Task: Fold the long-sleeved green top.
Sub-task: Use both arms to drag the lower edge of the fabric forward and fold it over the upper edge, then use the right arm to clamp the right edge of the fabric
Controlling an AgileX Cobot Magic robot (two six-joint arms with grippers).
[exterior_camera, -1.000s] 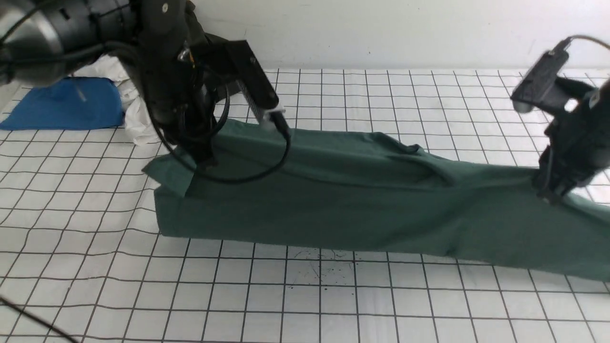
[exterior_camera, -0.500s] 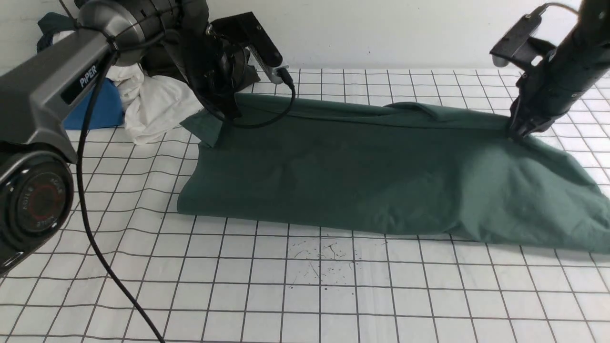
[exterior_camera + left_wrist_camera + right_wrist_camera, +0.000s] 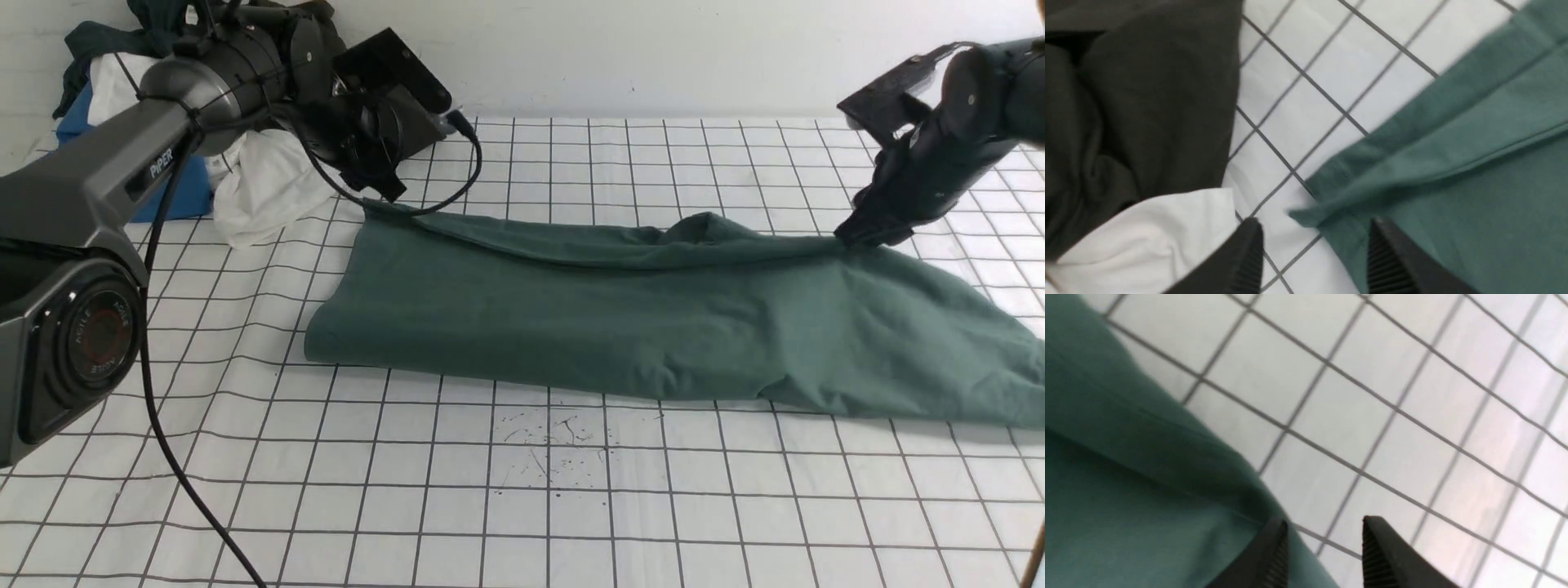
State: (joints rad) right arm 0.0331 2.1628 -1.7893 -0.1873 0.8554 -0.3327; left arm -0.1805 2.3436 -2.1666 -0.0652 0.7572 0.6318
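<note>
**A:** The white gridded table (image 3: 571, 506) runs back to a plain wall. Our green top (image 3: 653, 327) lies across it as a long band and looks doubled over lengthwise.

**B:** And our claws?

**A:** The left claw (image 3: 1314, 226) is at the band's far corner, jaws apart and pinching nothing. The corner's tip lies just ahead of its fingertips. The right claw (image 3: 1325, 522) is at the far edge near the other end, also spread. The cloth's edge lies against one finger, with bare grid showing between the two.

**B:** What could trip us from here?

**A:** We see three risks. A white cloth (image 3: 1147, 232) and a dark garment (image 3: 1147, 102) lie just beside the left claw, so a low sweep that way could snag the wrong fabric. The cloth also humps up close to the right claw, and beyond it the top narrows. If we fold over that, the layers will likely land crooked.

**B:** And the third?

**A:** The left arm's cable (image 3: 457, 184) loops down near that corner. If we pull away carelessly, it could drag the edge and open the fold.
</note>
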